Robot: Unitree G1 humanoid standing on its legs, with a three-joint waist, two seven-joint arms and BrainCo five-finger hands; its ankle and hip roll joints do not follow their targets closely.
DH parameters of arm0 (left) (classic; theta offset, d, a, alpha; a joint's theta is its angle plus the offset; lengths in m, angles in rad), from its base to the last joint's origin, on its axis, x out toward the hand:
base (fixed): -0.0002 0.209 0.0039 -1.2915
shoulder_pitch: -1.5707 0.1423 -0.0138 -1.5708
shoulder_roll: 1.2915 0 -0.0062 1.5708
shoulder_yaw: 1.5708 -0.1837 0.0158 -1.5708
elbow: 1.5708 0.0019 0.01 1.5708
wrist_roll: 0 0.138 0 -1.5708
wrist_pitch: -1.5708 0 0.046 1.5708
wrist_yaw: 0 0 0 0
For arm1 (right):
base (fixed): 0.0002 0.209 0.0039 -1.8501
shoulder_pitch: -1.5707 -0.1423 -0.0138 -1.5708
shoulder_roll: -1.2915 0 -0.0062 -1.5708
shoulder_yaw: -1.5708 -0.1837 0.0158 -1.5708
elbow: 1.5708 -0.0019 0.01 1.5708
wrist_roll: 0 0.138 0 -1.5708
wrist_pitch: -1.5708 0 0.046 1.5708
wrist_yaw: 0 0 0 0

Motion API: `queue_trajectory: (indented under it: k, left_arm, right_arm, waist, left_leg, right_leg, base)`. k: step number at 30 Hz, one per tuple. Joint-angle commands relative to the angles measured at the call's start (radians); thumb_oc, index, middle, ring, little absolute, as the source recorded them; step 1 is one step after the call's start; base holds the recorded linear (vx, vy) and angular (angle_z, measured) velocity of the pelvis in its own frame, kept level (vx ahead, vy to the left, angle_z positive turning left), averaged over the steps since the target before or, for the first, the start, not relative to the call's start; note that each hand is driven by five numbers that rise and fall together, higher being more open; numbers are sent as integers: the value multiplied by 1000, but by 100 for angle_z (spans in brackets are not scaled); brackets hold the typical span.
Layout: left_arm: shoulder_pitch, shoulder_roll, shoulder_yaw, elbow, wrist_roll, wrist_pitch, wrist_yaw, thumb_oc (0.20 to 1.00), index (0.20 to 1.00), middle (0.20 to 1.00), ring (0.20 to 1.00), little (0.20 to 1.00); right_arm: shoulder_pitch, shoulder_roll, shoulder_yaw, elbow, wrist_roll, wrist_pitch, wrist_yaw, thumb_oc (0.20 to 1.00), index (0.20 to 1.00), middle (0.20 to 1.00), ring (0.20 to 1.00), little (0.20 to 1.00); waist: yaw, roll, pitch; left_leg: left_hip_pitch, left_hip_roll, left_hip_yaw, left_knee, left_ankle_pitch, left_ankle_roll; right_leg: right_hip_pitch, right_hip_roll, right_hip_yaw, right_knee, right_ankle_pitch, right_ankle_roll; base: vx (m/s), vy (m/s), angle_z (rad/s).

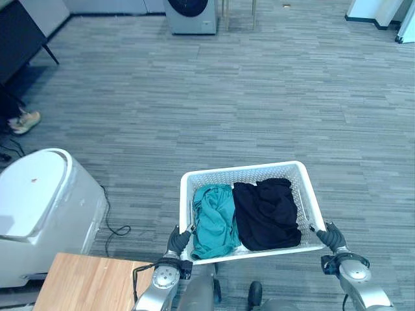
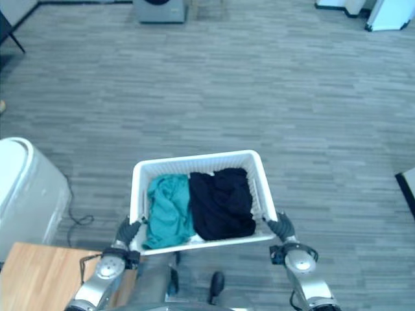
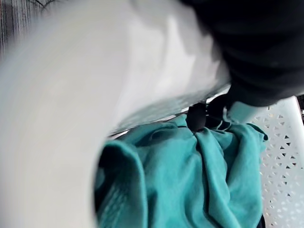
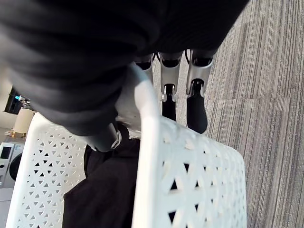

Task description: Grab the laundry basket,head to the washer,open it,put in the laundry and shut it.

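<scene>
The white laundry basket (image 1: 305, 194) sits low in the frame, carried between both arms; inside lie a teal garment (image 1: 214, 220) on the left and a black garment (image 1: 267, 212) on the right; the right hand (image 4: 197, 102) is clamped on the basket's right rim, thumb inside the wall and fingers down the outside; the left hand (image 1: 178, 241) is pressed to the lower left corner of the basket, but whether its fingers are closed around the rim I cannot tell. The grab looks done and the carrying step is on; the washer (image 1: 191, 14) stands at the top edge of the frame, well apart across the grey floor (image 1: 292, 97). Next comes walking straight ahead while keeping the basket level; a white bin (image 1: 39, 201) sits at lower left beside a wooden surface (image 1: 84, 282).
</scene>
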Motion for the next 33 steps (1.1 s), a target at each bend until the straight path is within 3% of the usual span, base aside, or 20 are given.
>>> queue_trajectory:
  k: [1,5,7,8,9,10,13,14,18,21,24,25,27,28,29,30,31,33]
  left_arm:
    - [4,54,62,-100,-32,-72,0,200,200,200,200,200]
    - [-9,81,58,-91,-36,-72,3,200,200,200,200,200]
    - [-12,103,64,-96,-37,-75,3,200,200,200,200,200]
    - [-23,112,70,-102,-40,-77,10,200,200,200,200,200]
    - [-24,112,70,-102,-40,-77,10,200,200,200,200,200]
    - [-27,116,74,-108,-40,-77,14,200,200,200,200,200]
    - [-26,117,76,-114,-42,-76,15,200,200,200,200,200]
    - [-22,118,85,-126,-43,-75,12,200,200,200,200,200]
    - [-15,105,106,-131,-28,-78,-3,200,200,200,200,200]
    - [-19,96,111,-125,-13,-90,-3,200,200,200,200,200]
    - [-31,84,92,-121,-10,-106,-8,200,200,200,200,200]
    - [-37,75,81,-117,-16,-109,-7,200,200,200,200,200]
    - [-46,65,61,-114,-35,-109,-12,200,200,200,200,200]
    - [-44,65,58,-117,-45,-105,-14,200,200,200,200,200]
    - [-44,65,58,-117,-45,-104,-14,200,200,200,200,200]
    - [-42,67,58,-124,-58,-97,-17,200,200,200,200,200]
    - [-42,67,58,-124,-59,-97,-17,200,200,200,200,200]
    - [-43,64,51,-121,-63,-92,-20,200,200,200,200,200]
  right_arm:
    - [-66,43,-9,-166,126,-129,100,200,200,200,200,200]
    - [-85,69,14,-165,121,-134,115,200,200,200,200,200]
    - [-83,73,20,-181,109,-134,131,200,200,200,200,200]
    - [-84,73,23,-184,102,-131,138,200,200,200,200,200]
    - [-84,73,23,-184,102,-131,138,200,200,200,200,200]
    - [-85,73,22,-184,103,-127,140,200,200,200,200,200]
    - [-87,72,22,-183,104,-125,141,200,200,200,200,200]
    - [-88,68,19,-183,109,-119,144,200,200,200,200,200]
    - [-80,66,0,-194,106,-111,151,200,200,200,200,200]
    - [-55,71,-20,-195,87,-119,148,200,200,200,200,200]
    - [-21,72,-29,-196,90,-120,161,200,200,200,200,200]
    - [-12,69,-31,-193,87,-126,160,200,200,200,200,200]
    - [0,45,-35,-180,57,-117,157,200,200,200,200,200]
    - [1,25,-42,-170,64,-120,151,200,200,200,200,200]
    - [0,25,-42,-170,64,-120,151,200,200,200,200,200]
    - [8,15,-49,-167,65,-107,146,200,200,200,200,200]
    - [8,15,-49,-167,65,-107,146,200,200,200,200,200]
    - [5,11,-51,-165,67,-100,140,200,200,200,200,200]
  waist:
    - [17,-5,-40]
    - [27,-44,-51]
    - [16,-55,-52]
    - [2,-48,-46]
    - [3,-46,-47]
    - [-7,-32,-46]
    - [-15,-27,-41]
    - [-29,-20,-36]
    - [-63,-8,-16]
    - [-97,5,-13]
    - [-124,10,-33]
    - [-134,27,-41]
    - [-137,36,-47]
    - [-128,28,-40]
    - [-129,29,-40]
    - [-113,12,-33]
    - [-112,15,-31]
    - [-91,0,-24]
  left_leg:
    - [18,-11,14,69,41,14]
    - [49,-21,58,146,-11,55]
    - [102,-30,88,155,-54,72]
    - [166,-27,104,136,-85,80]
    - [164,-25,104,136,-83,79]
    - [216,-21,113,119,-113,80]
    - [247,-20,114,110,-130,78]
    - [308,-25,109,96,-173,73]
    - [407,-39,99,69,-214,64]
    - [482,-52,60,55,-264,59]
    - [547,-62,-2,100,-327,53]
    - [550,-42,-19,156,-306,32]
    - [493,-8,-32,340,-213,-3]
    - [402,20,-28,548,-100,-21]
    - [398,23,-31,554,-102,-22]
    - [325,46,16,606,-87,-4]
    - [325,50,16,612,-93,-4]
    - [238,40,53,600,-144,17]
  right_leg:
    - [51,3,35,76,-133,107]
    - [0,-69,40,305,-77,167]
    - [-68,-105,21,429,5,198]
    - [-145,-130,-24,460,24,198]
    - [-147,-128,-23,458,27,197]
    - [-192,-146,-85,414,9,186]
    - [-212,-151,-114,387,-6,179]
    - [-276,-160,-140,316,-9,180]
    - [-369,-148,-152,102,93,205]
    - [-442,-154,-85,50,136,226]
    - [-437,-157,-8,105,171,222]
    - [-427,-144,-2,140,170,207]
    - [-394,-128,0,166,157,176]
    - [-339,-122,-17,148,129,142]
    - [-340,-121,-19,147,130,141]
    - [-276,-110,-35,135,79,109]
    - [-274,-107,-35,136,78,109]
    - [-215,-104,-44,120,46,105]
  base:
    - [576,149,-81]
    - [445,155,-41]
    - [432,131,-48]
    - [334,94,-22]
    - [448,94,-15]
    - [229,27,-4]
    - [311,15,-7]
    - [419,-29,17]
    - [510,-79,-19]
    - [542,-118,21]
    - [649,-191,64]
    - [620,-288,79]
    - [527,-347,86]
    - [349,-278,67]
    - [514,-357,27]
    - [279,-171,-22]
    - [434,-216,-21]
    - [370,-111,-6]
